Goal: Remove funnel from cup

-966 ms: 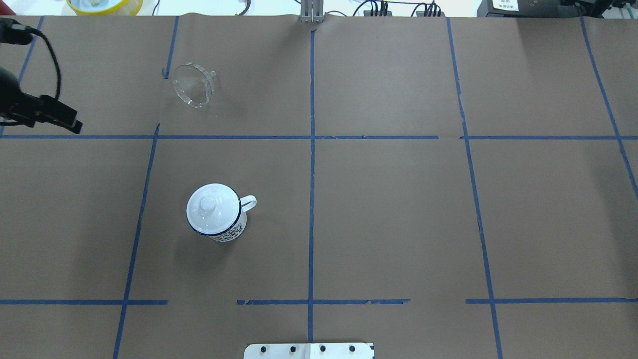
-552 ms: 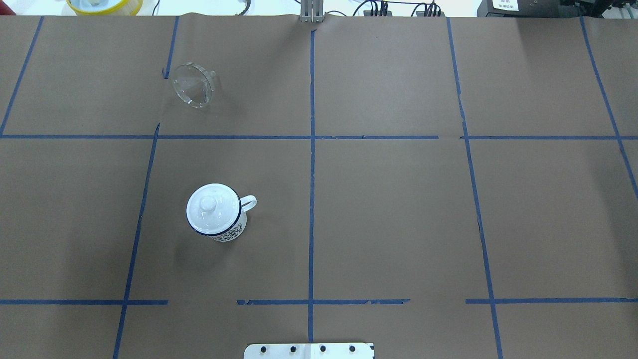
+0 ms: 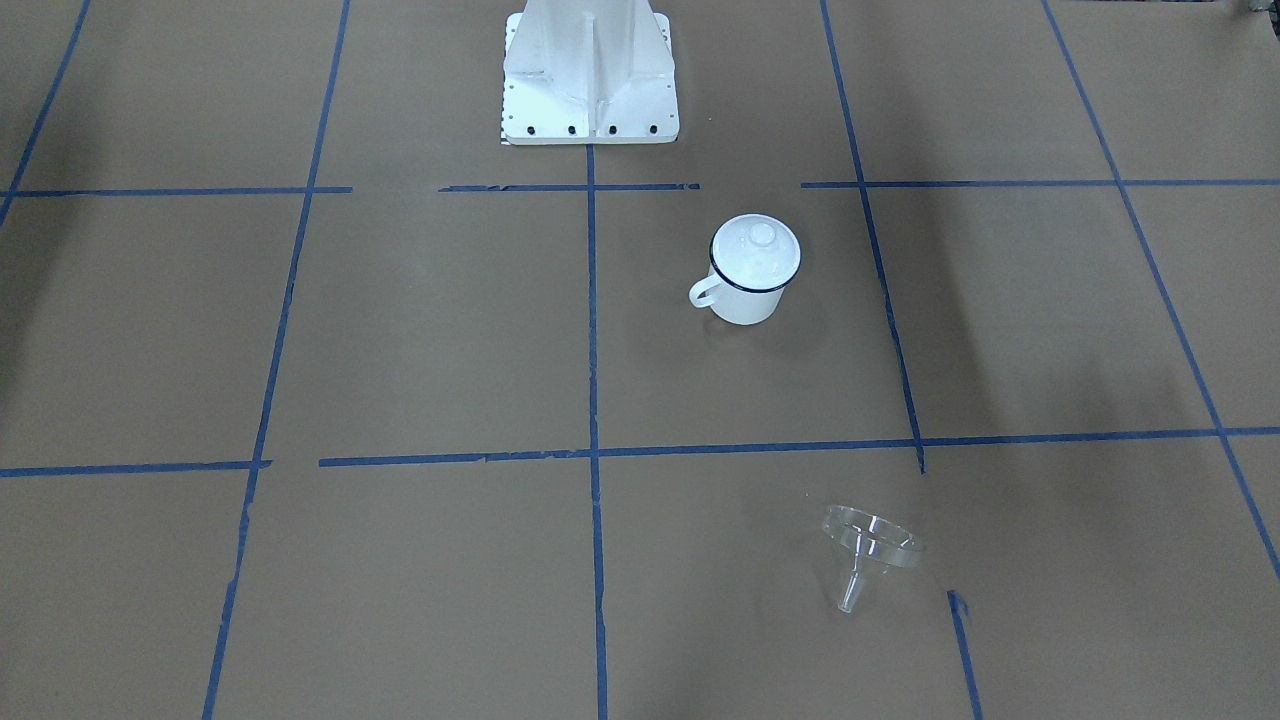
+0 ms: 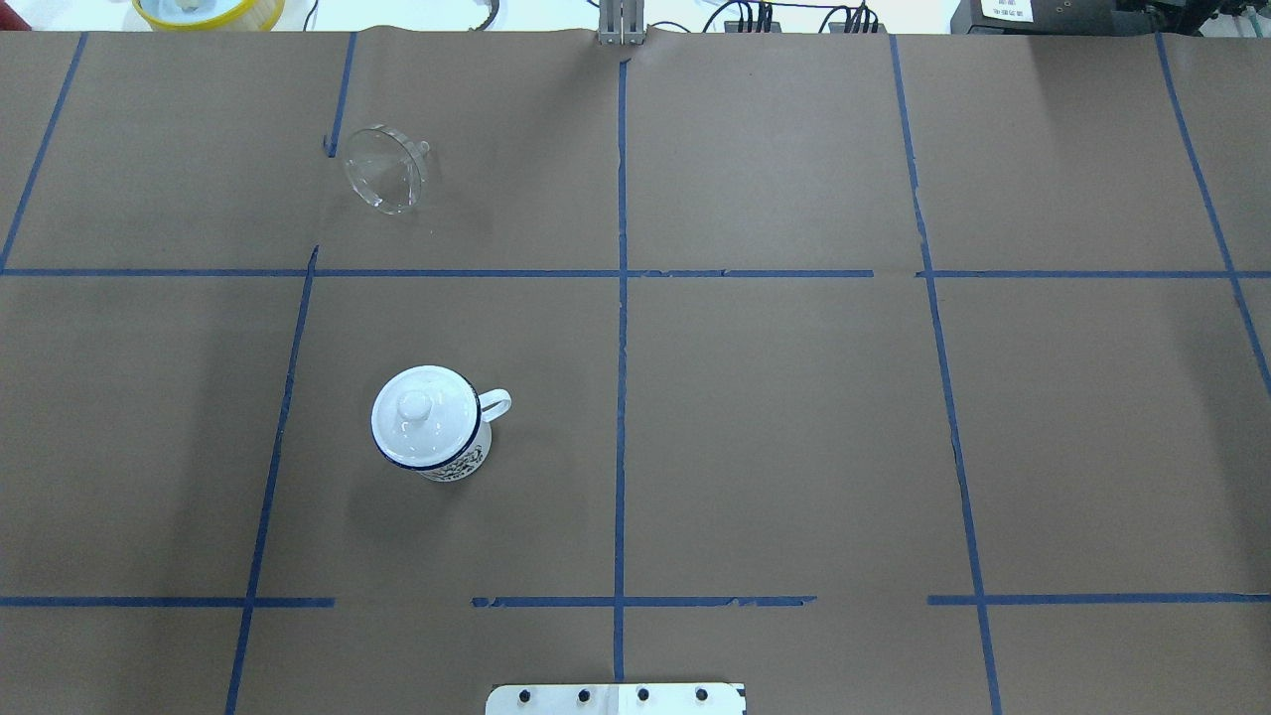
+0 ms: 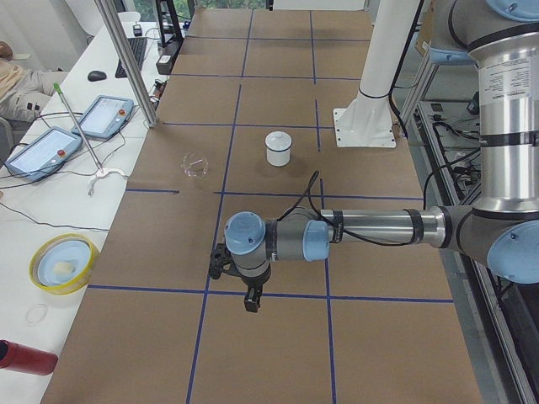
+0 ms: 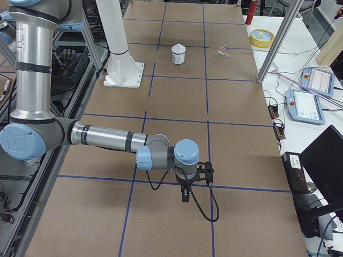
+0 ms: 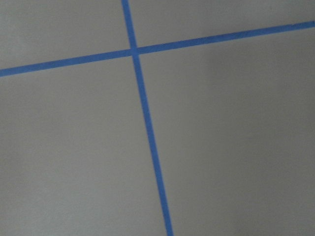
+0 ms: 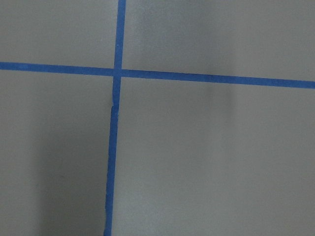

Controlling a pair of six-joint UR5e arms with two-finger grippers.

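The clear funnel (image 4: 385, 179) lies on its side on the brown paper at the far left, apart from the cup; it also shows in the front view (image 3: 868, 545). The white enamel cup (image 4: 459, 463) with a dark blue rim stands upright, its handle (image 4: 496, 402) pointing right, and a white domed lid (image 4: 422, 415) with a knob sits on it. My left gripper (image 5: 250, 301) shows only in the exterior left view, above the table's left end. My right gripper (image 6: 185, 195) shows only in the exterior right view. I cannot tell whether either is open or shut.
The robot's white base plate (image 4: 616, 698) is at the near edge. A yellow-rimmed dish (image 4: 209, 10) and cables lie past the far edge. A metal pole (image 5: 126, 59) and two tablets (image 5: 105, 116) stand on the operators' side.
My left arm, at the overhead view's left edge a second ago, has gone out of that view. The funnel and the cup have not moved.
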